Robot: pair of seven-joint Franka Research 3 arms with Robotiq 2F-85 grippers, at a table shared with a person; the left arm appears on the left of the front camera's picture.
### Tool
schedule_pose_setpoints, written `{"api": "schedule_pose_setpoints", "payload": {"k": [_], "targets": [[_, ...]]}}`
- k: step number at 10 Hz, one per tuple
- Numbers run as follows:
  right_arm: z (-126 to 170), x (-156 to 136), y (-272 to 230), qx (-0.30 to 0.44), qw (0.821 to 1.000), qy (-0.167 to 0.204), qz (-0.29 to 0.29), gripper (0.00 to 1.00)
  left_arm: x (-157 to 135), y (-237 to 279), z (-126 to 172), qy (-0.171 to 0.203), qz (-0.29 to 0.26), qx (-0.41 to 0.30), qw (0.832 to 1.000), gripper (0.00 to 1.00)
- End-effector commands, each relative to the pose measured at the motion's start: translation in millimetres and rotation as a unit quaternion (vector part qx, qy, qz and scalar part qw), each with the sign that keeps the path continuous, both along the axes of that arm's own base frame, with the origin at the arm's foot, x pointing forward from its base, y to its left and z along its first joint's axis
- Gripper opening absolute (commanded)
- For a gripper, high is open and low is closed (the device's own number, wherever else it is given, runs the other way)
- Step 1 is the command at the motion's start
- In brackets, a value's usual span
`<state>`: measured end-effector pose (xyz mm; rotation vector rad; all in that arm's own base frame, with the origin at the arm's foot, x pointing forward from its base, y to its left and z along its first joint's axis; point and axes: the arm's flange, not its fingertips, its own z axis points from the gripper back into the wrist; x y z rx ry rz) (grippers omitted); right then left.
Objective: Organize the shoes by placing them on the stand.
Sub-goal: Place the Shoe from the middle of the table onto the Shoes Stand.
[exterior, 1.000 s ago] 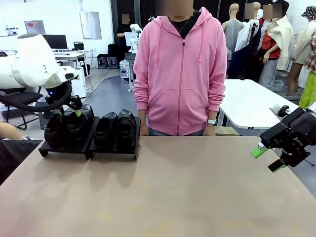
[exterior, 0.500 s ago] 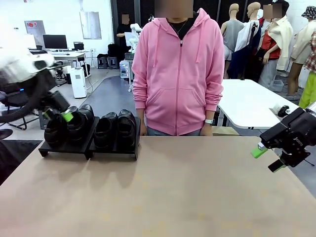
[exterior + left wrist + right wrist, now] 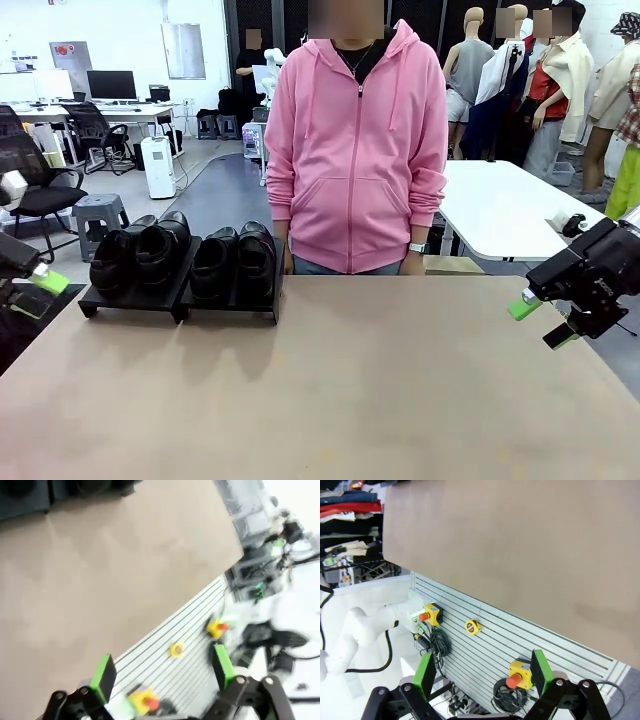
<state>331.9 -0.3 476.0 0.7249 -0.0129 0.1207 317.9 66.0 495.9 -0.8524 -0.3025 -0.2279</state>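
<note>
With all four shoes (image 3: pixel 183 258) on the stand (image 3: pixel 180 296), placement appears complete; both released grippers, left gripper (image 3: pixel 38 292) and right gripper (image 3: pixel 545 320), need only retract.

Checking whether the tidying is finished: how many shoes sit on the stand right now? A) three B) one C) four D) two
C: in the front view four black shoes sit on the stand, a pair on each platform, and no shoe lies on the table.
</note>
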Motion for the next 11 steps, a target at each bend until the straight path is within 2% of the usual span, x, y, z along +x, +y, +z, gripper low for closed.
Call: {"api": "schedule_pose_setpoints", "payload": {"k": [1,2,11], "targets": [[6,2,1,0.005,1.0,0.006,-0.006,1.0,42,-14,-21,0.014,0.002,-0.065,0.998,1.0],[6,2,1,0.005,1.0,0.006,-0.006,1.0,0,0,0,0.0,0.0,0.0,1.0,1.0],[6,2,1,0.005,1.0,0.006,-0.006,1.0,0,0,0,0.0,0.0,0.0,1.0,1.0]]}}
